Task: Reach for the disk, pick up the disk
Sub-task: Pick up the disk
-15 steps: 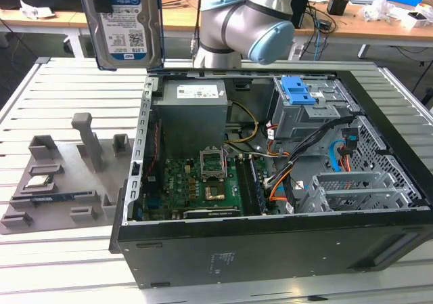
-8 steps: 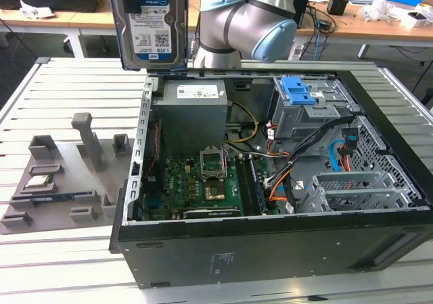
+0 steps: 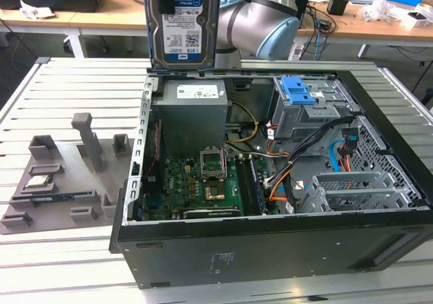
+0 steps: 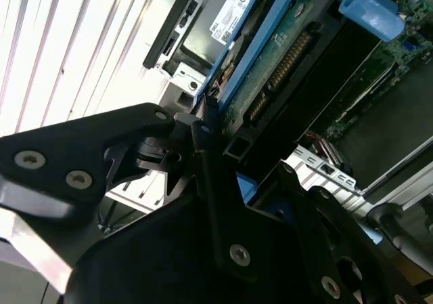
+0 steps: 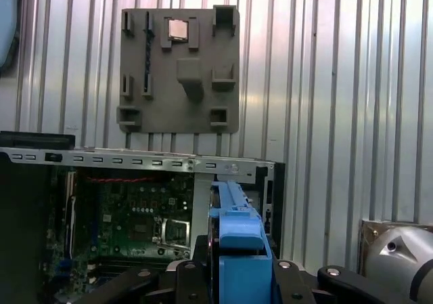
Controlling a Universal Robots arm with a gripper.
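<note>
The disk (image 3: 184,23) hangs clear above the far side of the open computer case (image 3: 270,250), with the gripper (image 4: 200,124) clamped on its edge. The pickup looks done.

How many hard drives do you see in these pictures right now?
1. The disk hangs upright in the gripper, above the far edge of the open computer case in the exterior view. The drive cage inside might hide another.
</note>
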